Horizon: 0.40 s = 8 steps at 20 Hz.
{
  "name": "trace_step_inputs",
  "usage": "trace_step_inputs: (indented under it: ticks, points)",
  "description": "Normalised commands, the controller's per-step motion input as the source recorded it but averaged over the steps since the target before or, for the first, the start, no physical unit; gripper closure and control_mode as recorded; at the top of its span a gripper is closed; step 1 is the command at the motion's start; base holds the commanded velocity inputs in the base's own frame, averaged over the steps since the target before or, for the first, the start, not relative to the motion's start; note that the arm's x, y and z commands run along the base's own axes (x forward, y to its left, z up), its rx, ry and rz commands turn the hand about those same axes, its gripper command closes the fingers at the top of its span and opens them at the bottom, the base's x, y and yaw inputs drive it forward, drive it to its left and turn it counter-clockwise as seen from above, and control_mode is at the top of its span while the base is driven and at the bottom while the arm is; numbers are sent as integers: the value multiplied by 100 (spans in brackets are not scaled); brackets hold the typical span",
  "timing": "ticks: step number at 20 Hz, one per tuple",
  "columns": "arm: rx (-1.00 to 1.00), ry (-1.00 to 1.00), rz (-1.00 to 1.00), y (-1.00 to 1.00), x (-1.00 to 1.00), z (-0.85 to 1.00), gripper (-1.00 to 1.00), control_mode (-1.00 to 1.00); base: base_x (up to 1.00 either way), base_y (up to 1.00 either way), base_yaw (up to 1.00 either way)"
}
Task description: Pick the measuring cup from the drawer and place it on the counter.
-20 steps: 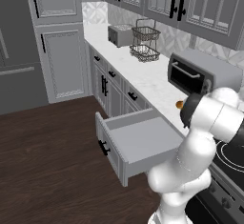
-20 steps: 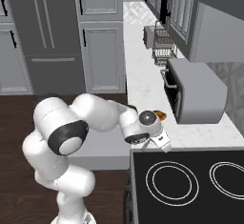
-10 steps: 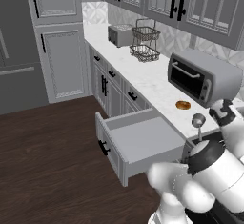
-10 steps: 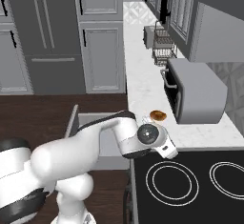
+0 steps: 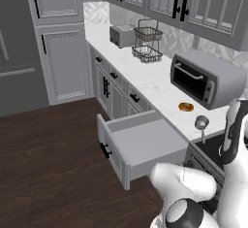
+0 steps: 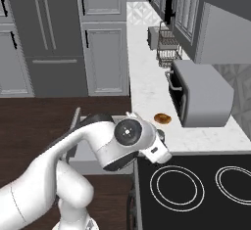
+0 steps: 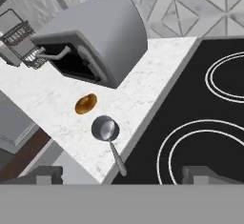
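hand view places the small shiny silver-grey metal measuring cup [image 7: 105, 128] upright on the long white marble-patterned counter [image 7: 43, 94], near its front edge beside the black glass stovetop [image 7: 205, 118], its thin handle reaching toward the camera, with the brown glazed doughnut [image 7: 86, 103] just beside it and the grey toaster oven [image 7: 95, 39] behind. the two-finger gripper [image 7: 119, 174] is spread wide and holds nothing, its fingertips [image 7: 45, 174] apart above the cup. left base view shows the wide shallow grey drawer [image 5: 140, 147] pulled out below the counter, well apart from the cup [image 5: 201, 122].
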Motion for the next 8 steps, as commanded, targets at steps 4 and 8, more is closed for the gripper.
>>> trace_step_inputs:
  ticks: [4, 8]
  points:
    - [-7, 9, 18, 100, -39, 96, -100, -100, 0, 0, 0]
    - [-22, 6, 13, 100, 1, 23, -100, -100, 0, 0, 0]
